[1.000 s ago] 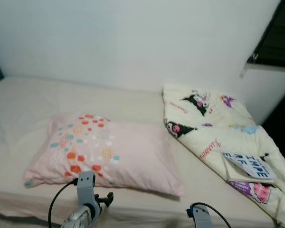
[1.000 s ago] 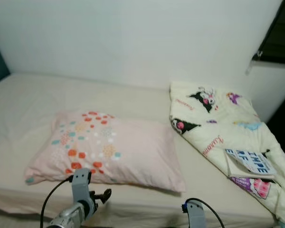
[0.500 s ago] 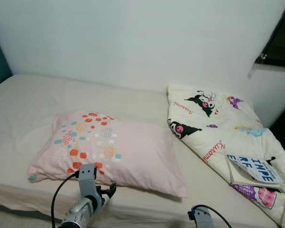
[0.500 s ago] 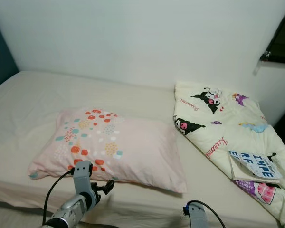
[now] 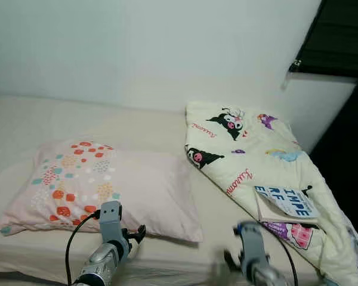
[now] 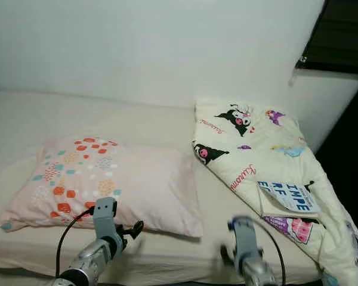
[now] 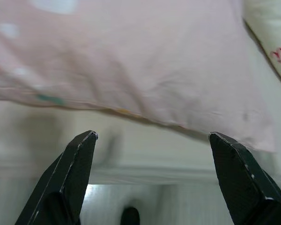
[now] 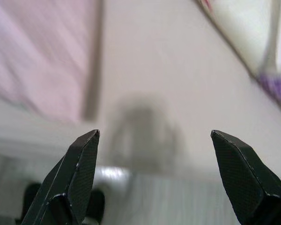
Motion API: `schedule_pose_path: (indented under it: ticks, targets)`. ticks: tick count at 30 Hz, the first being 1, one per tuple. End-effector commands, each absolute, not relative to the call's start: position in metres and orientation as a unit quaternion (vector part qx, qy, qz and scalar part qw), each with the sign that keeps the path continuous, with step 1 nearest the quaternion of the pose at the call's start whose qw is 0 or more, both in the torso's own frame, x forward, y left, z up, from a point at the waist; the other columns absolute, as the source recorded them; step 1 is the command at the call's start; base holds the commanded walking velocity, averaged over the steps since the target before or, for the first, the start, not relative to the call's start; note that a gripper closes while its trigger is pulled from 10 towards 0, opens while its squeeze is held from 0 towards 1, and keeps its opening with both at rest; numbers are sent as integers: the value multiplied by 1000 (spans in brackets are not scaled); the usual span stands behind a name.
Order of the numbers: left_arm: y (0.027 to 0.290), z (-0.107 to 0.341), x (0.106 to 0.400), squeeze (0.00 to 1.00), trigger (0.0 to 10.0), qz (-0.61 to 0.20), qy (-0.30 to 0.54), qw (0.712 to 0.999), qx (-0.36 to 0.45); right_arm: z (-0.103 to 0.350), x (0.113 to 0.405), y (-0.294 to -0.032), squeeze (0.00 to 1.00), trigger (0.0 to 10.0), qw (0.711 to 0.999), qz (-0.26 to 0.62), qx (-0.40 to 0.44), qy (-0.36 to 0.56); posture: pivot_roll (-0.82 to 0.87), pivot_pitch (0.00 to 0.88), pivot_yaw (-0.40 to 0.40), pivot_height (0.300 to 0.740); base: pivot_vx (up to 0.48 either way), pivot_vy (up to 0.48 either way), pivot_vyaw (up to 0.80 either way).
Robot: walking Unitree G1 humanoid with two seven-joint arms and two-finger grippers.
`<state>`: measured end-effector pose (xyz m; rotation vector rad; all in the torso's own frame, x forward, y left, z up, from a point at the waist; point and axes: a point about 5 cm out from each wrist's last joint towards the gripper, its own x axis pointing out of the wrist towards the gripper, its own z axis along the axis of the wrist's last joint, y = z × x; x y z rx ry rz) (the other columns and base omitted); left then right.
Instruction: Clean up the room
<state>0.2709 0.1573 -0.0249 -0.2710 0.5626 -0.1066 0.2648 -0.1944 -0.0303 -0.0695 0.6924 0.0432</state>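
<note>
Bed with cream sheet (image 5: 161,128) against a white wall (image 5: 143,47). Pale pink rectangular pillow with coloured dot print (image 5: 101,189) lies flat toward the near edge of the bed, on the robot's left. Cream folded quilt with black-and-pink cartoon prints (image 5: 250,161) lies on the right side, running from the wall to the near edge. White book with dark blue block letters (image 5: 286,204) rests on the quilt near its front end (cover up).

Left gripper (image 7: 152,154) hovers over the bed's near edge just in front of the pillow, jaws wide, empty. Right gripper (image 8: 154,157) hovers over bare sheet between pillow and quilt, jaws wide, empty; that view is blurred.
</note>
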Motion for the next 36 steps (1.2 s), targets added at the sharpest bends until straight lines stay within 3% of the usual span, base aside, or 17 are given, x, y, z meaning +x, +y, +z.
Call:
schedule_pose_path:
  ticks: [1, 5, 17, 25, 29, 36]
  targets:
    - [162, -26, 269, 0, 10000, -47, 277, 951, -126, -23, 274, -185, 0, 10000, 946, 40, -29, 319, -31, 0, -92, 740, 0, -469, 0]
    - [164, -26, 269, 0, 10000, -39, 278, 953, -118, -17, 282, -177, 0, 10000, 951, 57, -36, 302, -29, 0, -93, 740, 0, -469, 0]
    - [170, -27, 269, 0, 10000, -10, 276, 947, -162, 2, 303, -152, 0, 10000, 960, 98, -21, 263, -39, 0, -89, 740, 0, 0, 0]
    - [186, -20, 275, 0, 10000, 55, 253, 940, -224, 15, 313, -143, 0, 10000, 965, 130, 2, 230, -52, 0, -86, 700, 0, 0, 0]
    - [206, -17, 276, 0, 10000, 125, 232, 922, -283, 18, 314, -137, 0, 10000, 964, 149, 21, 219, -57, 0, -84, 675, 0, 0, 0]
    - [219, -12, 279, 0, 10000, 165, 197, 898, -356, 25, 318, -130, 0, 10000, 964, 172, 49, 197, -81, 0, -77, 640, 0, 0, 0]
